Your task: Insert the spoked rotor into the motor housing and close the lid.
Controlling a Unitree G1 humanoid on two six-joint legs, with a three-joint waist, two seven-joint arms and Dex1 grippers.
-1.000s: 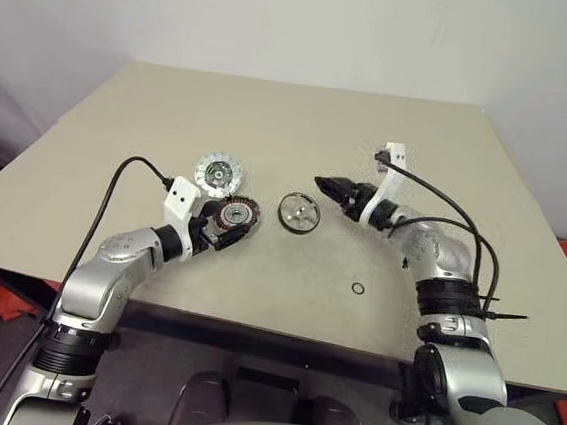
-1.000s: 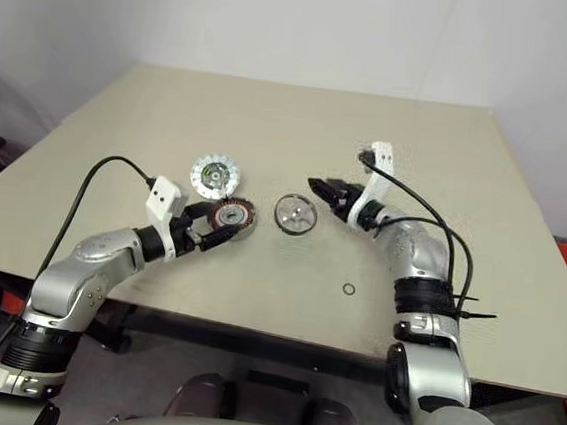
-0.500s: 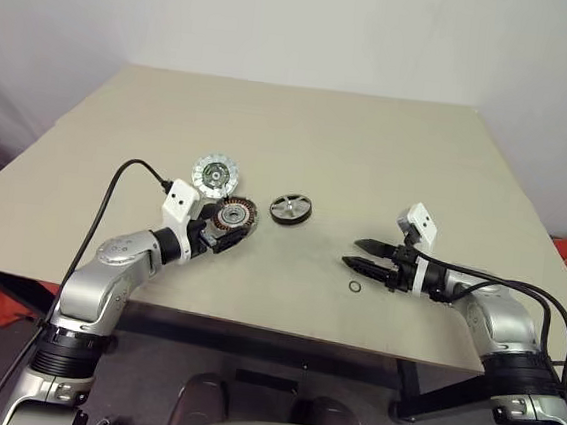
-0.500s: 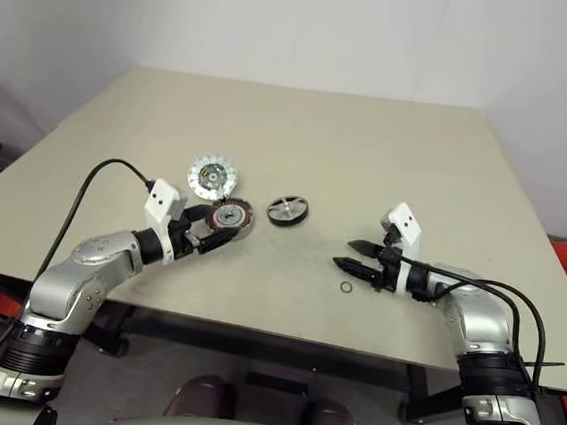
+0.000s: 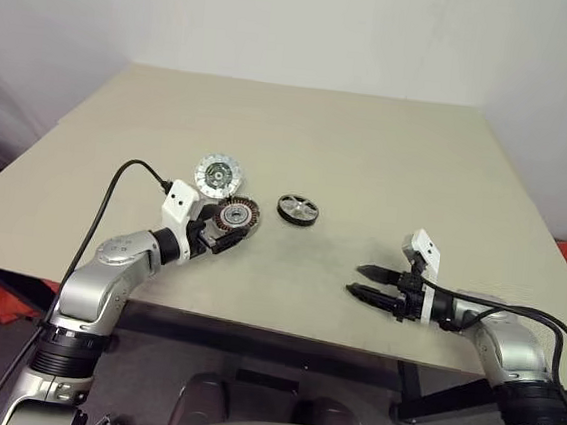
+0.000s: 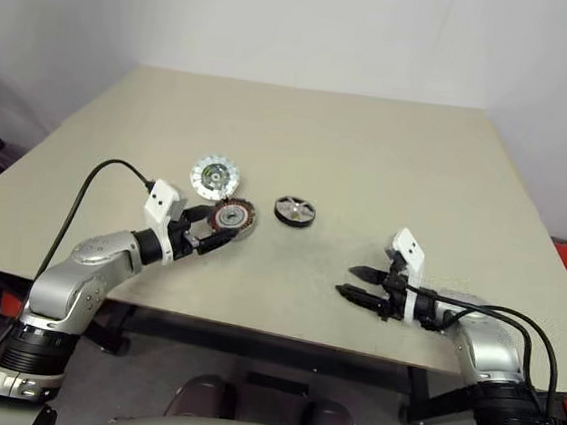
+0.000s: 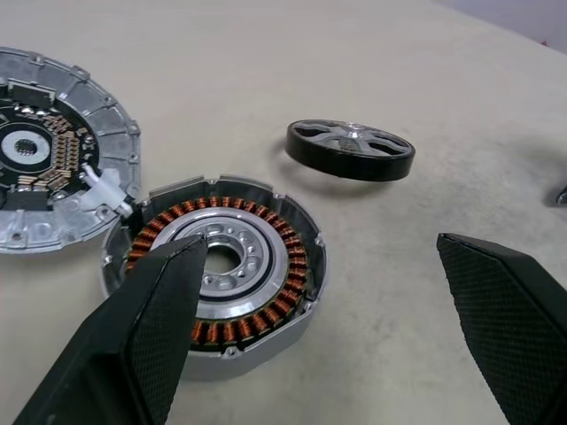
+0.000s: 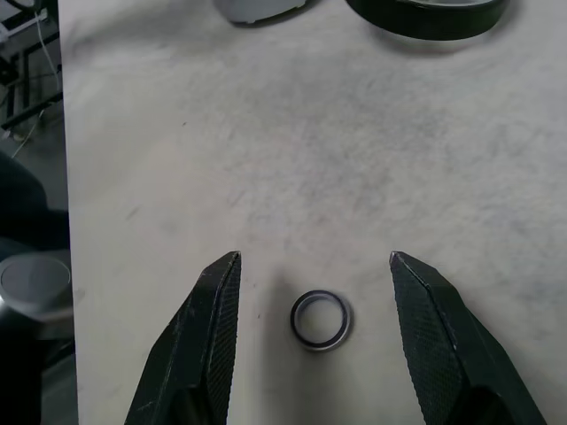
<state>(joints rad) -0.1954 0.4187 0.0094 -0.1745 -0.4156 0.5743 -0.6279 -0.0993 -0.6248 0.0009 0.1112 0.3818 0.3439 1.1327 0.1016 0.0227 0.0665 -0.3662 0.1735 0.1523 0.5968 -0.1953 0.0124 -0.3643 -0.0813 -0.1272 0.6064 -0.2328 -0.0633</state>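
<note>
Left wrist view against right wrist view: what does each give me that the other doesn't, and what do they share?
Left wrist view adds the motor housing with its copper windings and hub, the lid lying beside it, and the open left gripper, one finger over the housing. Right wrist view adds the small black ring lying between the fingers of the open right gripper. Both share the spoked rotor, whole in the left wrist view but just a dark edge in the right, and the table.
</note>
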